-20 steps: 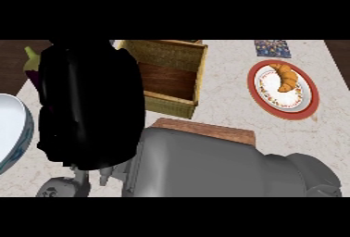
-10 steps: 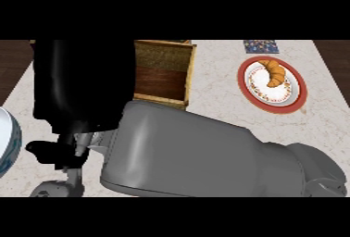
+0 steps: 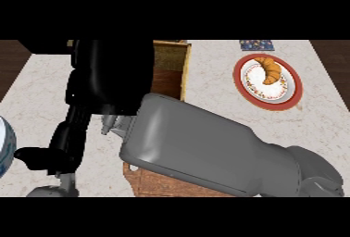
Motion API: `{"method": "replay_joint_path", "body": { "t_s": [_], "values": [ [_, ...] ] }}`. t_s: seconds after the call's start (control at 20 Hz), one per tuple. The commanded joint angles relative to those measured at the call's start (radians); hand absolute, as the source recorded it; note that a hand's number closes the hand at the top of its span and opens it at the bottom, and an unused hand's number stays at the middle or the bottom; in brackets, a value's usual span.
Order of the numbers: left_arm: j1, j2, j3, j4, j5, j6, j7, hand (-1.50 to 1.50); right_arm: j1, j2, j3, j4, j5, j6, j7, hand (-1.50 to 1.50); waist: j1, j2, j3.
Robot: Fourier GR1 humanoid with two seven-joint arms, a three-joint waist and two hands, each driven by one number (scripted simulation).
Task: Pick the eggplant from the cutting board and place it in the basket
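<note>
My right hand (image 3: 113, 74) is a black mass seen from behind, hanging over the left part of the wooden basket (image 3: 171, 69) at the counter's back. Its grey forearm (image 3: 205, 148) slants in from the lower right and covers most of the brown cutting board (image 3: 153, 185), of which only a strip shows at the bottom. The eggplant is nowhere in view; whether it is under the hand cannot be told. My left hand (image 3: 65, 139) rests open at the lower left, fingers up.
A red-rimmed plate (image 3: 246, 88) holding a croissant (image 3: 271, 71) lies at the back right. A blue-and-white bowl's rim (image 3: 3, 148) shows at the left edge. A small patterned item (image 3: 256, 45) sits at the counter's far edge. Dark floor lies beyond both back corners.
My right hand has moved up and to the right, from beside the basket to over it. The forearm now leaves a strip of the cutting board showing at the bottom. The left hand has stayed put.
</note>
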Motion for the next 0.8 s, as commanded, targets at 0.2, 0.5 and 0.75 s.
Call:
{"method": "replay_joint_path", "body": {
  "t_s": [0.2,0.5,0.75],
  "values": [
    [-0.008,0.001,0.002,-0.034,0.001,0.001,0.048,0.0,0.088,0.009,-0.022,-0.014,0.056,0.01,0.169,1.5,-0.009,0.006,0.001],
    [-0.009,0.017,0.019,-0.057,0.005,-0.018,0.048,0.0,0.14,0.009,-0.086,0.058,0.047,0.059,0.05,1.5,-0.002,0.01,0.001],
    [-0.01,-0.007,0.018,-0.011,-0.002,-0.019,0.011,0.0,0.249,0.009,-0.053,0.098,0.041,0.016,-0.02,1.5,0.002,0.013,0.001]
  ]
}}
